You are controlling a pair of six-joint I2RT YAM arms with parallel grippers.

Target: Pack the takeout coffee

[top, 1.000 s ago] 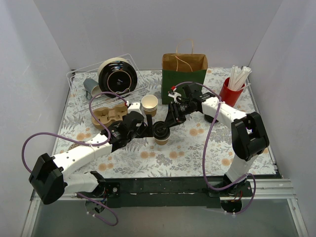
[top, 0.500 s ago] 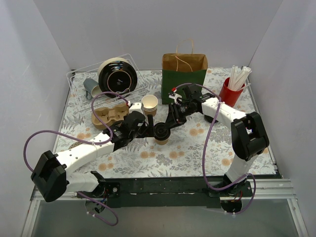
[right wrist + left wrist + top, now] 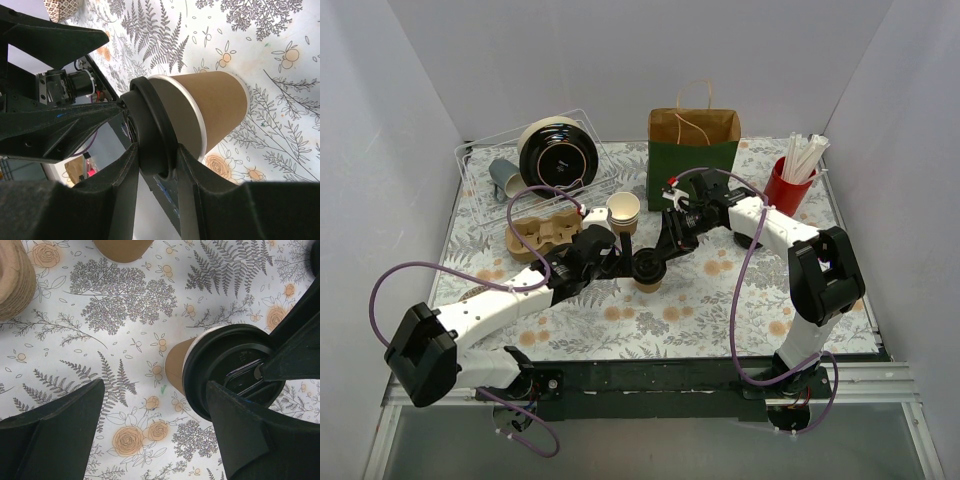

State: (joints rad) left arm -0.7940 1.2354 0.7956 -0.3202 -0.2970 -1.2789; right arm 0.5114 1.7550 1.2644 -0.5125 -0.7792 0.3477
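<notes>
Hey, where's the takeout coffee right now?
In the top view the takeout coffee stands mid-table, in front of the green paper bag and just nearer than the stack of lidless cups, its lid pinched by the right gripper.

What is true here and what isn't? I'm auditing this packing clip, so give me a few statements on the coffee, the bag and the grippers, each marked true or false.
1. The takeout coffee has its black lid on. True.
2. The takeout coffee is already inside the paper bag. False: it is outside the bag, in front of it.
3. The right gripper is shut on the rim of the black lid. True.
4. The left gripper is clamped shut on the cup. False: it is open, its fingers spread wide, with the cup beside one of them.
</notes>
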